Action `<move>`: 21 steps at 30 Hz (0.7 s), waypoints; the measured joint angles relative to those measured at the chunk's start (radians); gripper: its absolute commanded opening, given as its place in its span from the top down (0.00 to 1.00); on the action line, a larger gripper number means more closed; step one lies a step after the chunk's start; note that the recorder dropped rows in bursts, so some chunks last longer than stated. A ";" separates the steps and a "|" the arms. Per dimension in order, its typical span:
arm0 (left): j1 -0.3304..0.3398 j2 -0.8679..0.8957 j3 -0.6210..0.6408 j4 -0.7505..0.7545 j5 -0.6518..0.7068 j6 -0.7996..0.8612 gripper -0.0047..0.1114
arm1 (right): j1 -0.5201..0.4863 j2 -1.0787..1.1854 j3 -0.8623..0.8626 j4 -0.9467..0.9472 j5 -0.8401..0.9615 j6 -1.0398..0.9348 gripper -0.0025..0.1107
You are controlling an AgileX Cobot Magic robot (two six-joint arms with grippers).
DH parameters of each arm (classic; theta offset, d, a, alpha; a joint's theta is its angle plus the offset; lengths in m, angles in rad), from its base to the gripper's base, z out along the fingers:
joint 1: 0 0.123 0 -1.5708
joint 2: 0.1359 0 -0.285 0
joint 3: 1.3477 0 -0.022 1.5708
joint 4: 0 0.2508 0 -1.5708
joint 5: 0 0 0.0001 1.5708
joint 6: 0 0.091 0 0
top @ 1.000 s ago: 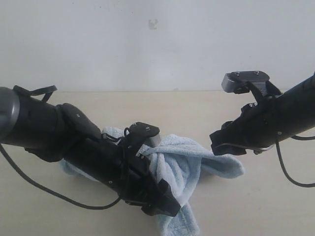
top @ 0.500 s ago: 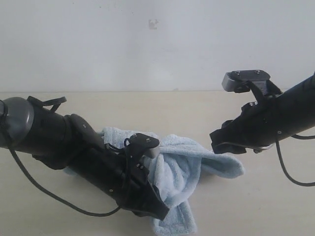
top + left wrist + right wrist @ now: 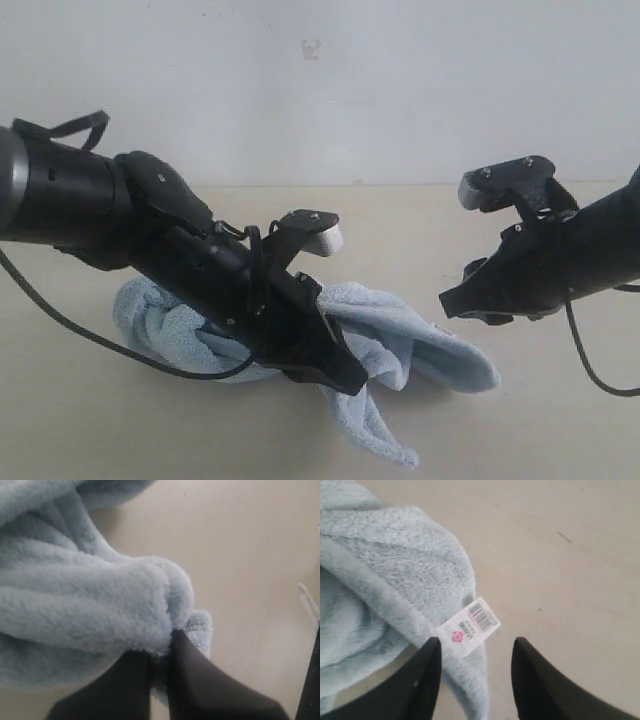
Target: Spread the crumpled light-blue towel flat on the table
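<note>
Exterior view: the left gripper (image 3: 338,378) is down in the middle of the towel (image 3: 160,318), and the arm hides its jaws from this side. The right gripper (image 3: 458,303) hangs just above the towel's right end, and how wide it stands cannot be told here. The table (image 3: 520,430) is a plain cream surface running back to a pale wall (image 3: 420,90). The towel lies bunched near the table's middle, with a lump on the left, a flap reaching right and a narrow tail trailing toward the near edge.

Left wrist view: the left gripper (image 3: 160,655) has its jaws pressed together on a thick rolled fold of the pale blue fleece (image 3: 75,605), with bare table beyond.

Right wrist view: the right gripper (image 3: 476,645) has its jaws partly open and holds nothing. They sit on either side of the towel's stitched hem, where a small white tag (image 3: 470,626) with a barcode lies between them. Whether they touch the cloth cannot be told
</note>
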 measured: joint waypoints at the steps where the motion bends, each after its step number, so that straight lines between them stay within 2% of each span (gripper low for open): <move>1: 0.000 -0.013 -0.002 0.023 0.005 -0.013 0.93 | 0.000 0.018 0.002 -0.003 -0.005 -0.003 0.60; 6: 0.000 -0.042 -0.002 0.101 0.013 -0.040 0.93 | 0.000 0.107 0.002 -0.013 -0.039 -0.018 0.60; 13: 0.002 -0.044 -0.002 0.112 0.014 -0.042 0.93 | 0.000 0.125 -0.014 -0.019 -0.037 -0.018 0.60; 21: 0.002 -0.044 -0.002 0.112 0.014 -0.042 0.93 | 0.000 0.013 -0.099 -0.015 0.219 -0.026 0.60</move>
